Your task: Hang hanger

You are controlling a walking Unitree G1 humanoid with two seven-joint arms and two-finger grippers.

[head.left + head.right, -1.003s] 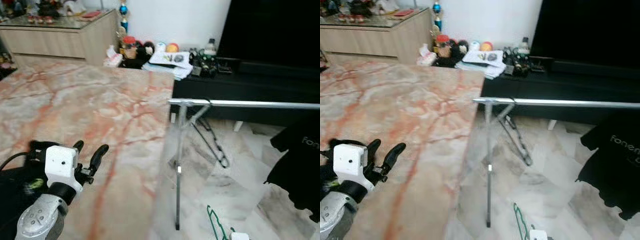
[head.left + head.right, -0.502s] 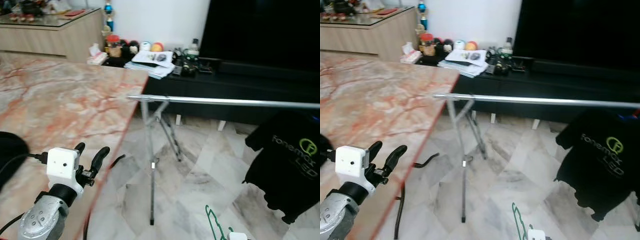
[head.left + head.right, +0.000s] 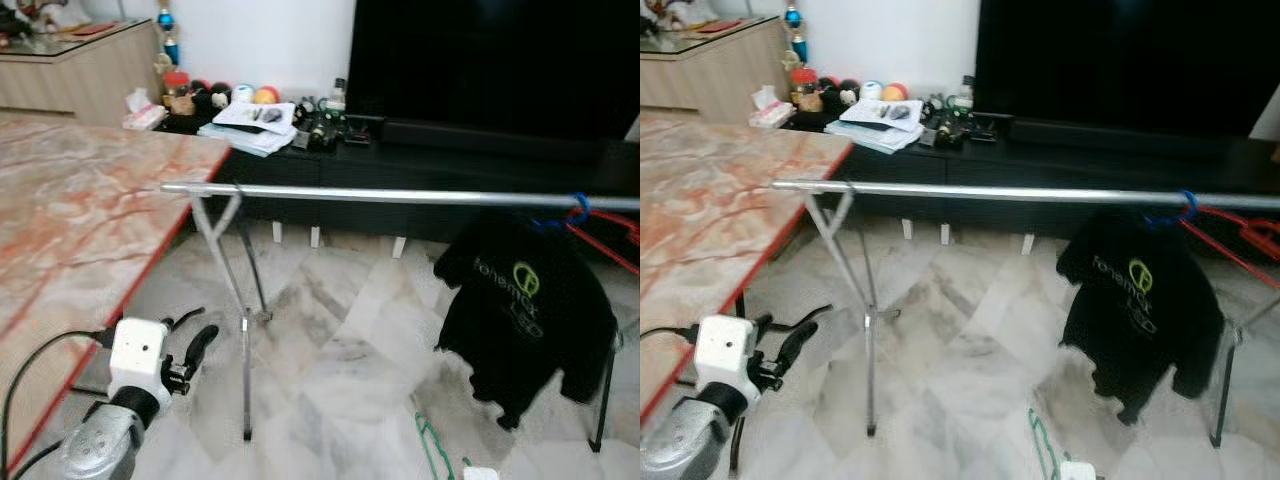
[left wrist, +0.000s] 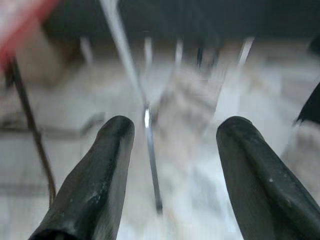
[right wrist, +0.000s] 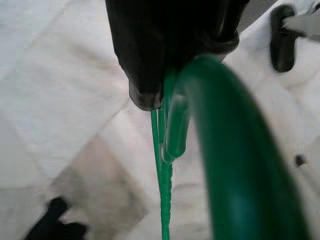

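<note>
A green plastic hanger [image 5: 235, 165] is clamped in my right gripper [image 5: 165, 90], whose black fingers are shut on it near the hook. From the head the hanger [image 3: 430, 450] pokes up at the bottom edge, low over the floor. Ahead runs a silver clothes rail [image 3: 400, 196] on a folding stand, about chest high. My left gripper [image 3: 192, 333] is held low at the left, open and empty, beside the table's edge; its fingers [image 4: 95, 185] point at the rail's left leg.
A black T-shirt [image 3: 525, 310] hangs on a blue hanger at the rail's right end, with a red hanger [image 3: 605, 240] beside it. A marble table [image 3: 80, 230] stands at the left. Behind the rail is a black TV stand [image 3: 450, 160] with clutter. The floor is pale marble tile.
The camera has swung to the right: the table slid off to the left, and the rail's right end with the black T-shirt came into view. Both grippers hold as before.
</note>
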